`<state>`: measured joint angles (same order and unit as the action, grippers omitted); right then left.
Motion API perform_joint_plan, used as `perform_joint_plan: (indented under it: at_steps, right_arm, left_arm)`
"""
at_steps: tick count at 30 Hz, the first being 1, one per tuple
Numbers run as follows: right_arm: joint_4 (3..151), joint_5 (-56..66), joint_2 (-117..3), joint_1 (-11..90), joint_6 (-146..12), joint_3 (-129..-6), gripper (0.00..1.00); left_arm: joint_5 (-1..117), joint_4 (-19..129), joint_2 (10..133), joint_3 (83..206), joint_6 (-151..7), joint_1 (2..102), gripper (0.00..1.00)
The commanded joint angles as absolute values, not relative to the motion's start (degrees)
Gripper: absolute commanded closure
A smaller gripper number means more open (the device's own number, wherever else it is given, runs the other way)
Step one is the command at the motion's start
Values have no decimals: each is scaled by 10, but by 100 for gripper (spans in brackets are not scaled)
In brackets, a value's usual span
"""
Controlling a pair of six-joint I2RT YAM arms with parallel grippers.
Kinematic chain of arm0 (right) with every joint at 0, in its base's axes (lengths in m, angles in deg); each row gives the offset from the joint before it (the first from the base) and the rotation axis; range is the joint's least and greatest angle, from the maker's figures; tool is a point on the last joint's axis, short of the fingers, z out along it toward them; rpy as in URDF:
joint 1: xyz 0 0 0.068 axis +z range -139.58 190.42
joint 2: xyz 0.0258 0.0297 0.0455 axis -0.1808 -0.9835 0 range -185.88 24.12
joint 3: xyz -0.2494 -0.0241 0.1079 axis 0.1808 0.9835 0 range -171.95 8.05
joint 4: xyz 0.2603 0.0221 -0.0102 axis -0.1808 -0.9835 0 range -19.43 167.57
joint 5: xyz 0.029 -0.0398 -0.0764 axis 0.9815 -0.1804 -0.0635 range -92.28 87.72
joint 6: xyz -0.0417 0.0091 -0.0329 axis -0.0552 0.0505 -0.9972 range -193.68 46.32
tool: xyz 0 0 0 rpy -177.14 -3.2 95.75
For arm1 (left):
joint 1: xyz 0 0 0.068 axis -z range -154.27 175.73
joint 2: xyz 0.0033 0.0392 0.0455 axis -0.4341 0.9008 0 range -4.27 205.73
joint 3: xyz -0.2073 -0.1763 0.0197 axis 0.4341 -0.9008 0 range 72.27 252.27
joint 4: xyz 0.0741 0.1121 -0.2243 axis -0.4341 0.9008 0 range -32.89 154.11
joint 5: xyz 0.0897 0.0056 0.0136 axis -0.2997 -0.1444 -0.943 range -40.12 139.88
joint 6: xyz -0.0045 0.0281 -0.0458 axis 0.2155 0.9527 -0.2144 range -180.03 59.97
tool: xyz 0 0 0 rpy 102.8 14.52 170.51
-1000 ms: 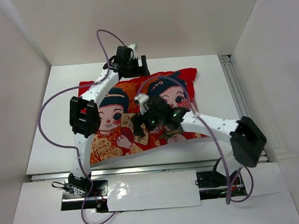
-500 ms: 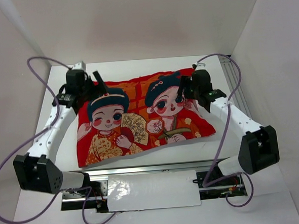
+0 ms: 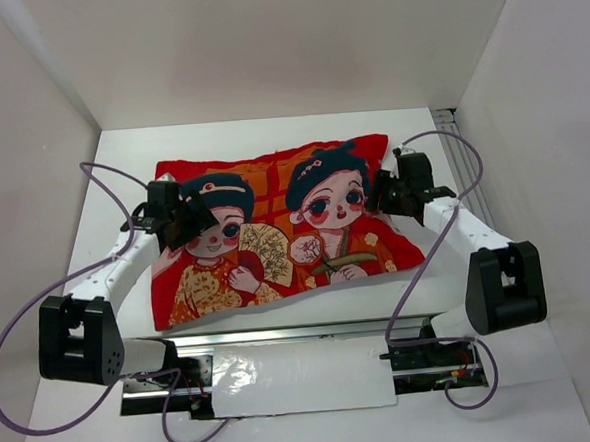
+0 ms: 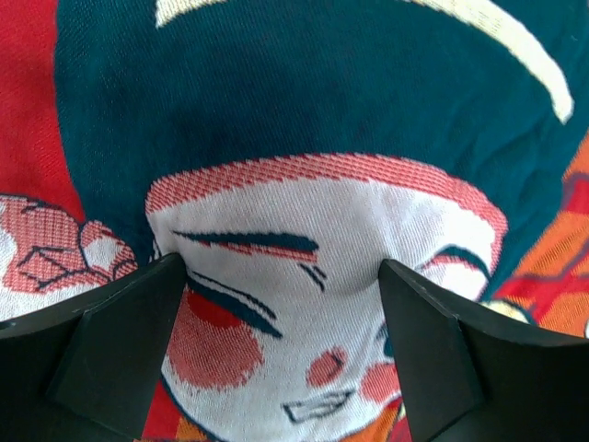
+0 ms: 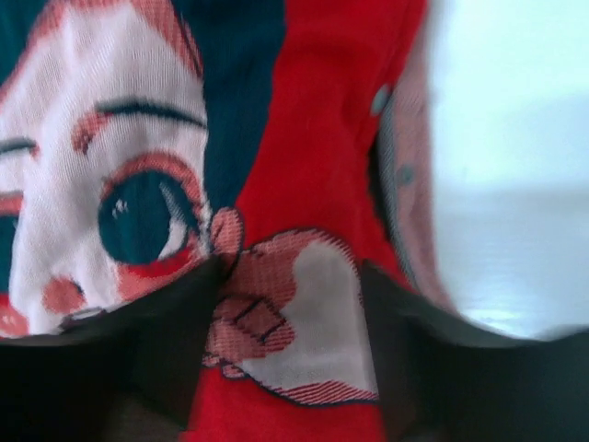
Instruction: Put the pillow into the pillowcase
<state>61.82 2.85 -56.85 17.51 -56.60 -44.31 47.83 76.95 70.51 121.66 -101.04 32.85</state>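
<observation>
Just beneath the open left hand (image 4: 281, 276) and closing right hand (image 5: 290, 276), the pillowcase (image 3: 276, 244).

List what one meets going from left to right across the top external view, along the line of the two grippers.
left gripper → fan printed on the pillowcase → right gripper → metal rail along the right edge
</observation>
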Motion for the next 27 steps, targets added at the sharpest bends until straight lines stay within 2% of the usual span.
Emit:
perform_joint_plan:
  at_steps: [1, 2, 3, 4, 5, 6, 10, 14, 16, 18, 21, 24, 26, 27]
  right_arm:
    - [610, 81, -553, 176, -550, -408, 39]
    - [610, 86, -533, 176, -544, -394, 57]
    - [604, 86, -523, 176, -536, -360, 65]
    - [596, 75, -515, 168, -522, -342, 79]
    - [589, 70, -502, 163, -501, -323, 87]
    - [572, 63, -496, 147, -488, -306, 100]
    - [559, 84, -455, 103, -420, -219, 100]
    - [559, 47, -424, 69, -394, -204, 100]
    - [538, 32, -424, 46, -399, -217, 94]
    - [527, 25, -424, 31, -412, -232, 82]
    - [522, 8, -407, 18, -420, -269, 51]
    - [498, -15, -390, 18, -441, -338, 36]
    - [493, -42, -371, 24, -446, -393, 10]
    - [493, -50, -362, 24, -454, -408, 0]
  left_arm:
    - [479, 727, 725, 1211, -1030, 321, 1]
    - [479, 727, 734, 1204, -1030, 321, 1]
    - [479, 717, 742, 1204, -1030, 321, 1]
    - [479, 717, 742, 1198, -1030, 321, 1]
    - [479, 711, 751, 1198, -1037, 321, 1]
    - [479, 711, 751, 1198, -1037, 321, 1]
    - [468, 728, 770, 1210, -1048, 321, 1]
    - [467, 735, 776, 1220, -1048, 310, 1]
    - [467, 735, 781, 1225, -1048, 310, 1]
    - [467, 741, 781, 1238, -1048, 305, 1]
    - [467, 771, 766, 1288, -1058, 287, 1]
    - [453, 811, 733, 1354, -1058, 282, 1]
    - [441, 827, 712, 1419, -1042, 282, 1]
    - [426, 836, 695, 1439, -1035, 282, 1]
